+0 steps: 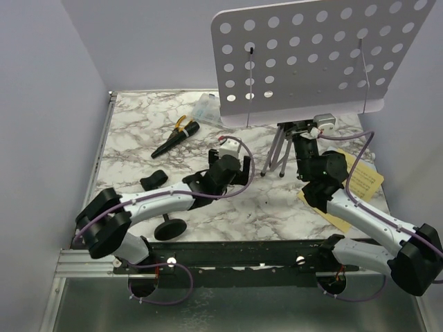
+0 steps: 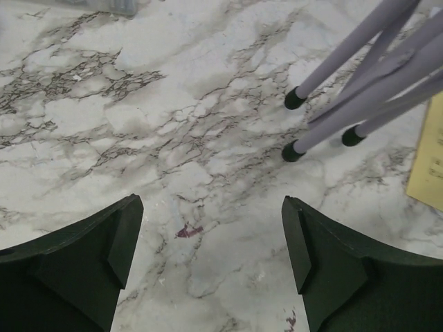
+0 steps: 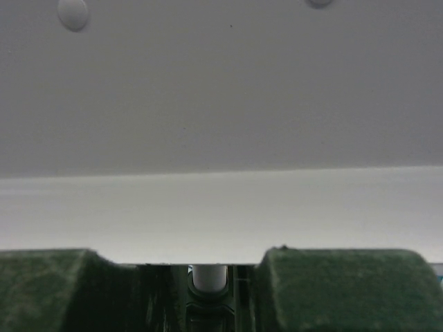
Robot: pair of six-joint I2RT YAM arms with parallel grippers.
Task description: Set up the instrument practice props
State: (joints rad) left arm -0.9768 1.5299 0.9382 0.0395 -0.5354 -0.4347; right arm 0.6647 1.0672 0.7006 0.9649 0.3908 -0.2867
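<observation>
The lilac hole-punched music stand [image 1: 311,55] stands upright at the back right, its thin tripod [image 1: 277,155] on the marble. My right gripper [image 1: 306,135] is under the tray and shut on the stand's pole [image 3: 208,277]; the tray's underside [image 3: 221,104] fills that view. My left gripper [image 1: 232,164] is open and empty, low over bare marble, its fingertips [image 2: 131,207] short of the tripod feet [image 2: 294,149]. A yellow sheet-music page [image 1: 363,183] lies under the right arm and shows in the left wrist view [image 2: 429,159]. The black microphone [image 1: 173,142] lies at the back left. The round-based mic stand [image 1: 170,228] sits by the left arm.
Yellow-handled pliers [image 1: 184,126] lie against the microphone. A clear plastic box [image 1: 206,107] sits behind them, partly hidden by the stand's tray. A small black piece [image 1: 154,181], the mic stand's top end, shows just behind the left arm. Walls close in on the left and right.
</observation>
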